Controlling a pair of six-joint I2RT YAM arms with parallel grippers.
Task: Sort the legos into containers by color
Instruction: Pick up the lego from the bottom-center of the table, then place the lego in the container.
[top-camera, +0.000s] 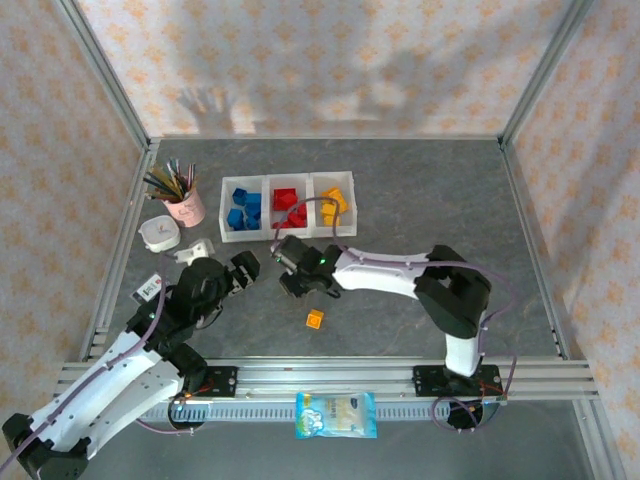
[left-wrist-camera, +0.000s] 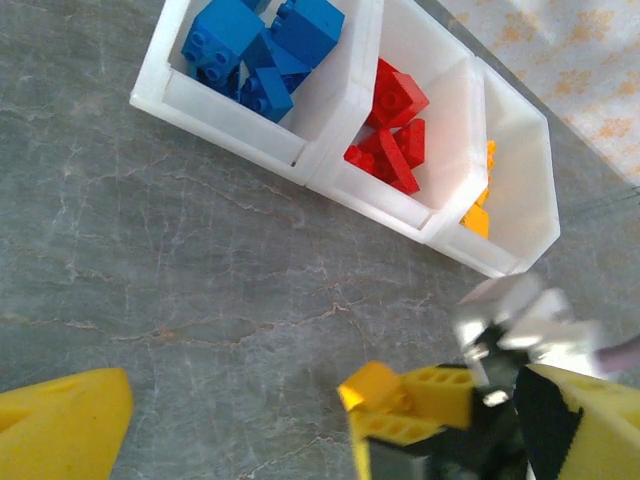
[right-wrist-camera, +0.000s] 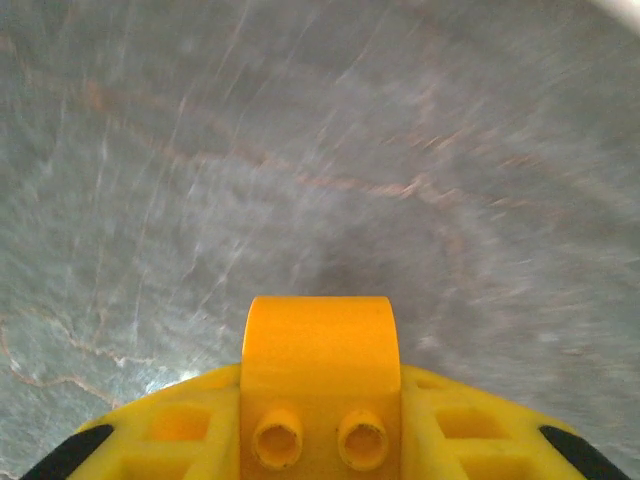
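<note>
My right gripper (top-camera: 291, 272) is shut on a yellow-orange lego (right-wrist-camera: 320, 350), which sits squarely between its yellow fingers (right-wrist-camera: 170, 430) just above the grey table. The left wrist view shows that same lego (left-wrist-camera: 382, 390) in the right gripper's tip. My left gripper (top-camera: 246, 267) is close by on its left, open and holding nothing, with one finger (left-wrist-camera: 62, 420) at the frame's lower left. The containers (top-camera: 287, 234) stand behind in a row: blue legos (top-camera: 243, 207) on the left, red (top-camera: 290, 207) in the middle and yellow-orange (top-camera: 335, 203) on the right. One loose orange lego (top-camera: 315, 319) lies nearer the front.
A pink pencil cup (top-camera: 183, 205) and a white round dish (top-camera: 158, 235) stand left of the containers, with a small white object (top-camera: 197, 248) beside them. A snack bag (top-camera: 336, 414) lies on the front rail. Metal frame posts edge the table.
</note>
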